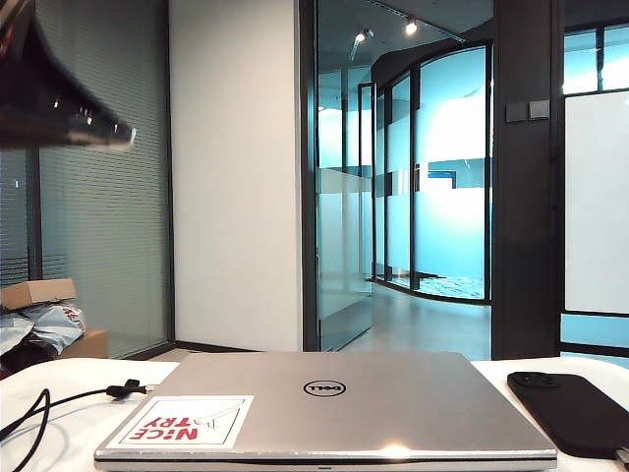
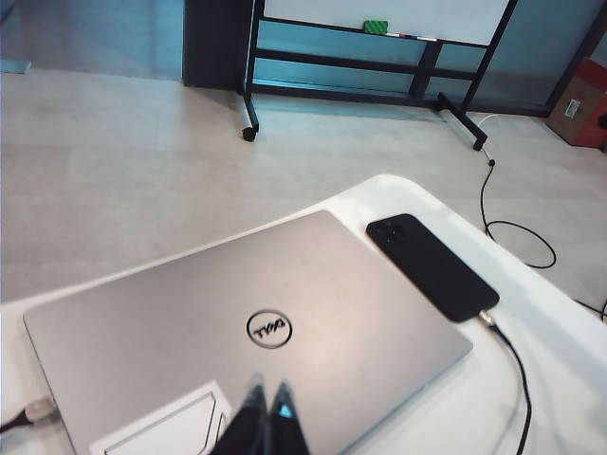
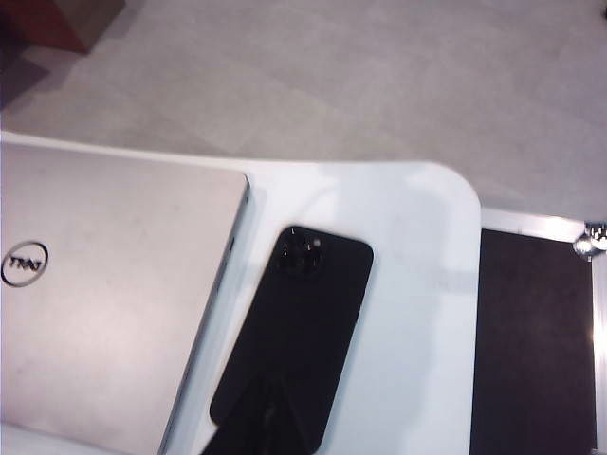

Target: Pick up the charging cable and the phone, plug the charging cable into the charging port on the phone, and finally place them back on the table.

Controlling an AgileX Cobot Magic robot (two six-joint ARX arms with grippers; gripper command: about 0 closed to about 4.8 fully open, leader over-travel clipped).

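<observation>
The phone [image 1: 572, 411] is seen lying flat on the white table [image 1: 59, 433], just right of the silver laptop [image 1: 334, 408]. The left wrist view shows the cable [image 2: 507, 355] plugged into the phone's near end. The left gripper [image 2: 266, 403] is held nearly closed above the laptop. The right gripper [image 3: 270, 422] is clenched and empty, above the phone.

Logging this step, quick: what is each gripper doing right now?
Left gripper: nearly shut, above the Dell laptop.
Right gripper: shut, holding nothing, above the phone, which lies on the table.
</observation>
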